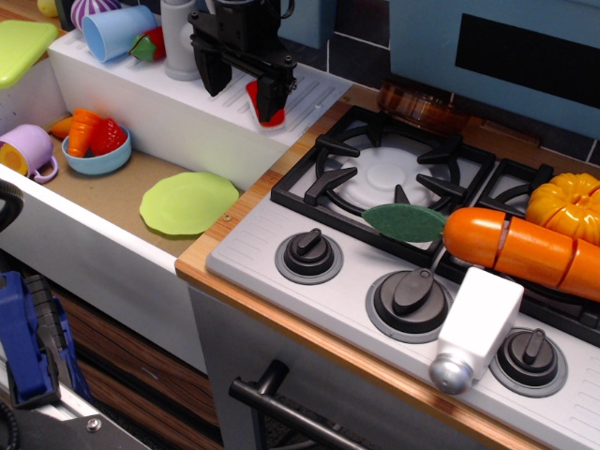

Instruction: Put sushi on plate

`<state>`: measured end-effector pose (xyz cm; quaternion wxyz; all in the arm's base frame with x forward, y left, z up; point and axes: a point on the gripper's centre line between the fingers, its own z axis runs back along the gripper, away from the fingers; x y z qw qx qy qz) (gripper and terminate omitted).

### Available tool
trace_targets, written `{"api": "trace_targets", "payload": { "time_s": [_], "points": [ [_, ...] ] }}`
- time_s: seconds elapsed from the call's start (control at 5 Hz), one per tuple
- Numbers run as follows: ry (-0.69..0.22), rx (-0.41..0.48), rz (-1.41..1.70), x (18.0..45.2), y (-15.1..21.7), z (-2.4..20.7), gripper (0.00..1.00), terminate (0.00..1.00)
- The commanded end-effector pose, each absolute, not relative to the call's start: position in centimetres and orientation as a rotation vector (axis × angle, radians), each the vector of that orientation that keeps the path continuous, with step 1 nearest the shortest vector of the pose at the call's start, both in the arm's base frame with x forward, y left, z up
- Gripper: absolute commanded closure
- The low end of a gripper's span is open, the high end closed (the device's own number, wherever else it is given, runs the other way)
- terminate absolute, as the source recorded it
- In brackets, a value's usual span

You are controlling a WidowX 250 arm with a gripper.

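- Gripper [246, 82] open around sushi [266, 111], which stands on drainboard at counter's back edge.
- Plate [189, 202] bare in sink, front-left.
- Left: grip, carry, release.

Toy stove, black burner grate [389, 173], three black knobs along its grey front panel [253, 248]. Dark green oval felt pad [405, 220] lies on the grate's front edge. Orange segmented plastic carrot [525, 248] beside it; yellow-orange plastic pumpkin [567, 202] behind. White plastic shaker with silver cap [473, 328] tipped over the knobs. In the sink: lilac plastic cup [28, 150], small blue bowl [97, 159] holding orange and red toys.
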<state>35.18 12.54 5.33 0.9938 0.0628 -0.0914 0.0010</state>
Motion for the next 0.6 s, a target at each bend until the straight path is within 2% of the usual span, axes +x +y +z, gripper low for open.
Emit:
{"api": "trace_targets", "payload": {
  "time_s": [0.0,0.4],
  "points": [
    [-0.183,0.126,0.002,35.2,12.5,5.3,0.0,0.0],
    [-0.143,0.182,0.198,37.1,12.6,7.0,0.0,0.0]
  ]
}}
